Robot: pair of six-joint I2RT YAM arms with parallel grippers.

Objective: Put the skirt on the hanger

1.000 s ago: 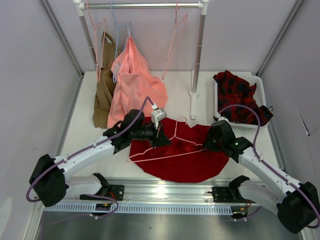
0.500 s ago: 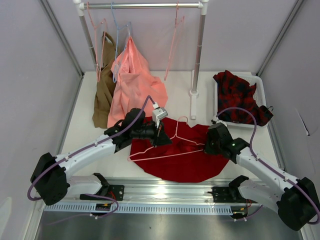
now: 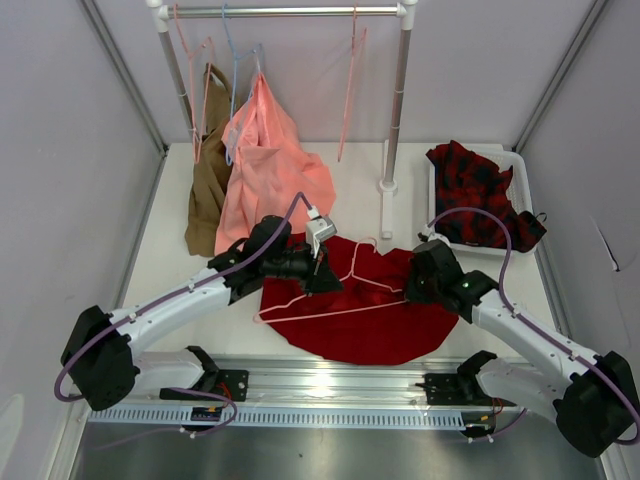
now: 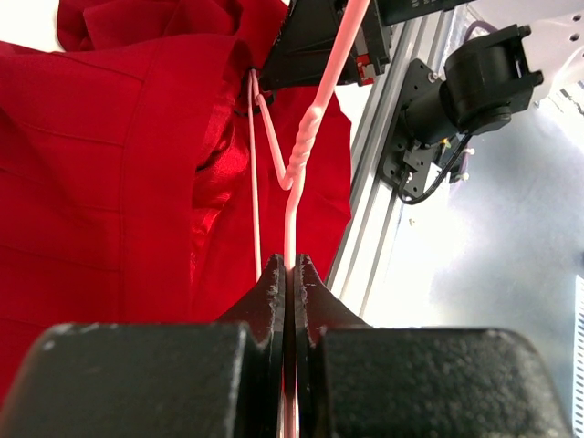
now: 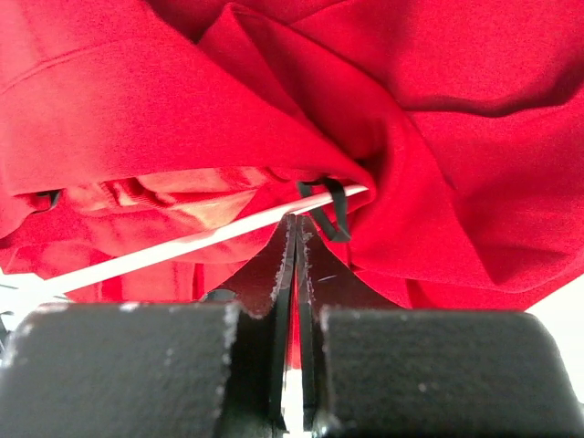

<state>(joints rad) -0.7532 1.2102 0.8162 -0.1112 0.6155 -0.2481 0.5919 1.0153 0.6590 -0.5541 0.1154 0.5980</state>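
Skirt [image 3: 370, 325] on white table [image 3: 165, 260] w/ rack [image 3: 399, 100]

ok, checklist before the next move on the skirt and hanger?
1. left gripper shut on hanger left shoulder: ok.
2. right gripper shut at skirt waist: ok; what it pinches: cannot tell.
3. Right end of hanger under the fabric fold: ok.
4. Left end of hanger inside skirt: not ok, it is bare in the air over the table.
5. black loop clear of the wire: cannot tell.
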